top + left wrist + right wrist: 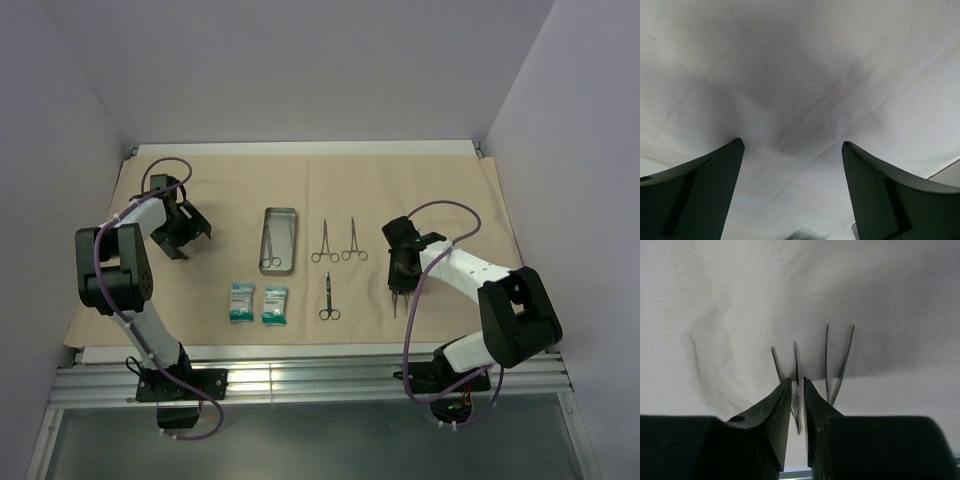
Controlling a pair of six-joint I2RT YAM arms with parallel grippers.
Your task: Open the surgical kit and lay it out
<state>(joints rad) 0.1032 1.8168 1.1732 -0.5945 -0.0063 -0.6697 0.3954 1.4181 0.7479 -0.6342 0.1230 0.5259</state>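
Tan wrap (440,200) spread across the table, left gripper (188,240) at upper left with fingers wide apart, right gripper (797,385) at right with fingers nearly together around thin tweezers (795,365), grip unclear, tray (278,240) in the middle, packets (241,301) just below it.

Plain tan drape (430,190). Grey metal tray (291,240). Two teal-and-white packets (241,301) (274,302). Silver forceps (324,243), silver tweezers (843,362). Left claw (792,147) and right claw (797,385) black. Arms white and black, purple cables.
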